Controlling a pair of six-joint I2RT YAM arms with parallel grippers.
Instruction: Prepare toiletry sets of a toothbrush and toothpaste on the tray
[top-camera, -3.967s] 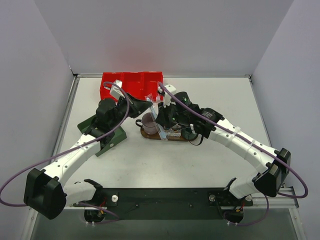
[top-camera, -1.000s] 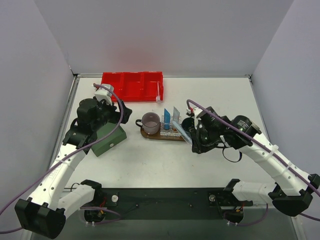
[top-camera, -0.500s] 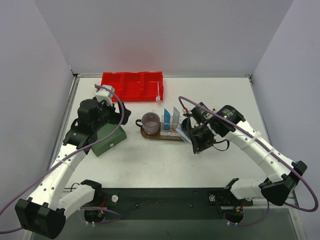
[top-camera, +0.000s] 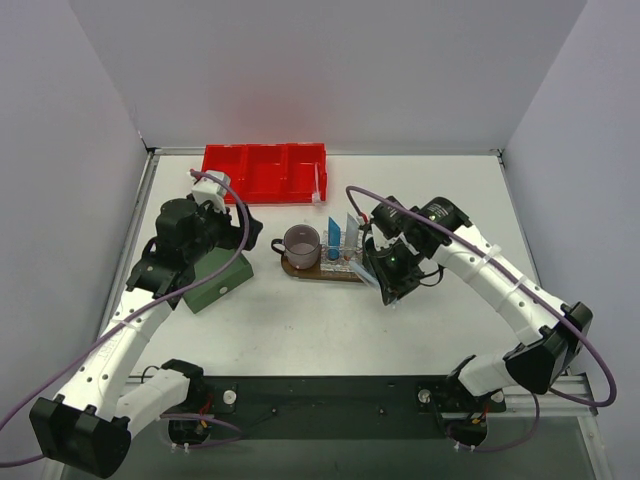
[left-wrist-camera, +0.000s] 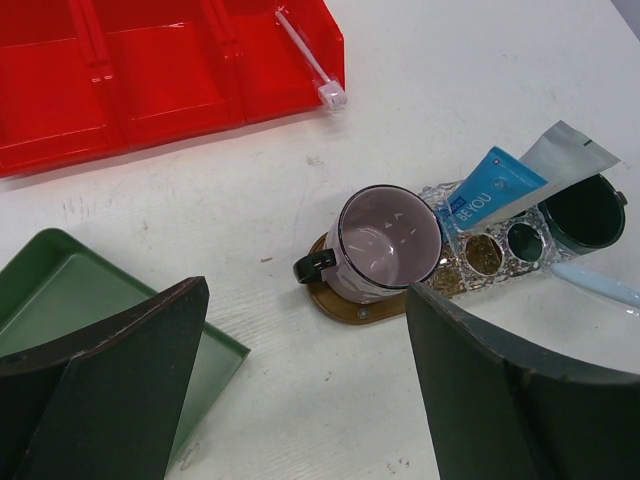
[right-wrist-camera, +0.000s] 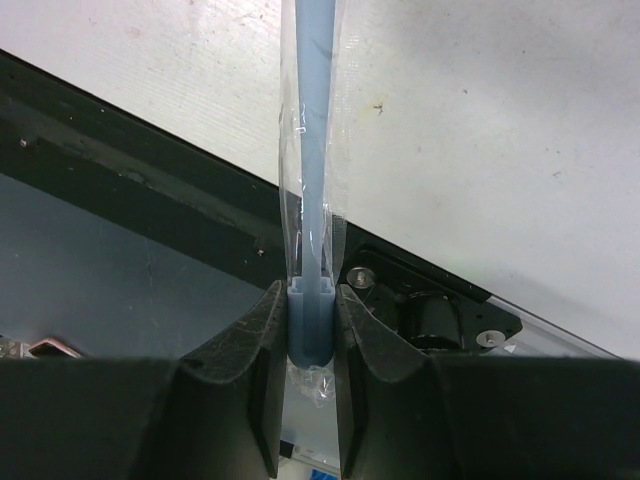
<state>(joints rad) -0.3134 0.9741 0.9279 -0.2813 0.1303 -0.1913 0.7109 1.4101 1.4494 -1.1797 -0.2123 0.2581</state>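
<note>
My right gripper (top-camera: 387, 284) is shut on a pale blue toothbrush (right-wrist-camera: 312, 120) sealed in a clear wrapper, just right of the brown oval tray (top-camera: 300, 268). The brush's free end shows in the left wrist view (left-wrist-camera: 600, 285). On the tray stand a lilac mug (left-wrist-camera: 390, 245) and a clear holder with a blue toothpaste tube (left-wrist-camera: 490, 190) and a silver-white tube (left-wrist-camera: 565, 160). A second toothbrush (top-camera: 320, 183) leans in the red bin's right compartment. My left gripper (top-camera: 242, 229) hangs open and empty over the green box, left of the tray.
The red three-compartment bin (top-camera: 262, 172) stands at the back. The dark green box (top-camera: 215, 285) lies under the left arm. The black base rail (right-wrist-camera: 120, 150) at the table's near edge shows below the right gripper.
The right arm has folded in, carrying the wrapped toothbrush a little left toward the tray's right end. The left arm has stayed still over the last second.
</note>
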